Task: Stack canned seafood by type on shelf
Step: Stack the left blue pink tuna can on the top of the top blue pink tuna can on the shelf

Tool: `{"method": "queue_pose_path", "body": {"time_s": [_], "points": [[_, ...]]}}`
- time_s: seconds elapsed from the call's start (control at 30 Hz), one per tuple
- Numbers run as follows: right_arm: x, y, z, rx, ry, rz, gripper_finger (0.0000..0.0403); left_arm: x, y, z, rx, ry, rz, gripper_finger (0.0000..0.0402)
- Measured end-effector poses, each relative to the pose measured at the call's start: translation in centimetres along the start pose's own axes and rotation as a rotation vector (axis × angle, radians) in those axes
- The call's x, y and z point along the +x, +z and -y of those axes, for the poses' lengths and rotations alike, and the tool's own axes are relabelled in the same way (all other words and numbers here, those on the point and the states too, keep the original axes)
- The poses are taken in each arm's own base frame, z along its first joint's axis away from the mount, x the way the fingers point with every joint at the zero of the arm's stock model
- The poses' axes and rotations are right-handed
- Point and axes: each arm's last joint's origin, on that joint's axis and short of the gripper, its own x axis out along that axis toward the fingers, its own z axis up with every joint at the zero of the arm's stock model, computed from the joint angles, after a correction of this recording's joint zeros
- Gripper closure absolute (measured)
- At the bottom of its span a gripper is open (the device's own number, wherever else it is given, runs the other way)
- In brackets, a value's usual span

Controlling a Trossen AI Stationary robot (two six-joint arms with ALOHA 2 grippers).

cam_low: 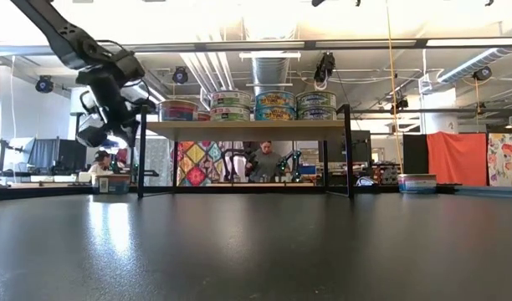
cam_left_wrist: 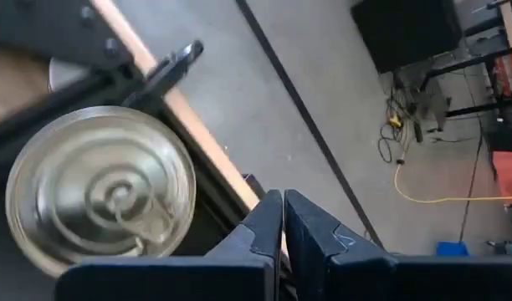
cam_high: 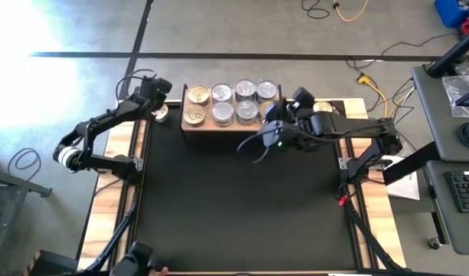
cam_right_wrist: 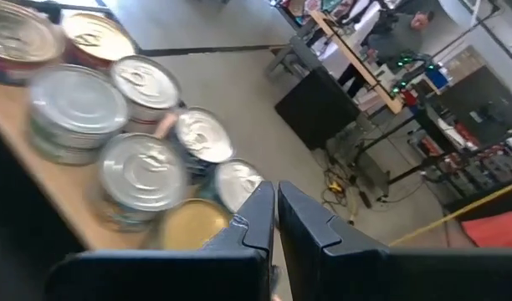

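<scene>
**Left claw shut beside a loose tin, nothing in it**

Left claw [cam_left_wrist: 283, 219] hanging off the left end of the shelf [cam_high: 190, 132], over the wooden worktop edge [cam_high: 118, 142]. Fingers pressed fully together, empty. One loose silver-lidded tin [cam_left_wrist: 101, 188] just beside the claw, lid up, sitting to the side of the fingertips and not between them; apart, no contact visible. From above, same tin [cam_high: 162, 113] tucked between the claw and the shelf's left end.

Right claw [cam_right_wrist: 274, 219] at the shelf's right end, fingers likewise closed on nothing, tins [cam_right_wrist: 143, 171] just ahead of it on the board. One more tin [cam_high: 323, 108] past the right arm on the worktop.

Shelf tins [cam_high: 233, 103] in two rows, some two high in the level view.

Judgement: left arm nearer the loose tin. Tin round, so no long axis to match; the sideways offset from claw to tin decides it. Likely needs opening and a shift over the lid before any grip.
</scene>
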Motion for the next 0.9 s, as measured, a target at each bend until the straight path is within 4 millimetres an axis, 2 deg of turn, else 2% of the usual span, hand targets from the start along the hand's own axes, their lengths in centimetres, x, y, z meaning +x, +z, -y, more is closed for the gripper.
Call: {"method": "queue_pose_path", "body": {"time_s": [0.17,0.23,0.33,0.43,0.5,0.73,0.8,0.9], "points": [[0.9,0.2,2.2,-0.026,-0.041,-0.018,0.0390,0.5,-0.7,-1.0,-0.051,0.104,0.042,0.0401],[1.2,0.4,3.0,-0.031,-0.042,-0.025,0.0390,0.7,-0.8,-1.4,-0.135,0.136,0.050,0.0401],[1.5,0.9,4.3,-0.046,0.044,-0.036,0.0390,1.1,-1.4,-2.9,-0.279,0.241,0.054,0.0402],[1.8,1.2,5.4,-0.080,0.171,-0.027,0.0390,1.6,-1.9,-3.6,-0.340,0.280,0.060,0.0402],[2.1,1.4,5.7,-0.107,0.234,-0.013,0.0390,1.8,-2.4,-4.7,-0.347,0.351,0.064,0.0401],[2.3,1.5,6.4,-0.166,0.327,0.024,0.0390,2.5,-3.0,-4.3,-0.295,0.354,0.005,0.0401],[2.2,1.5,6.4,-0.182,0.350,0.029,0.0390,2.1,-3.3,-4.1,-0.274,0.377,-0.019,0.0401],[2.0,1.5,6.4,-0.191,0.399,0.038,0.0390,0.5,-4.1,-4.2,-0.220,0.454,-0.063,0.0401]]}}
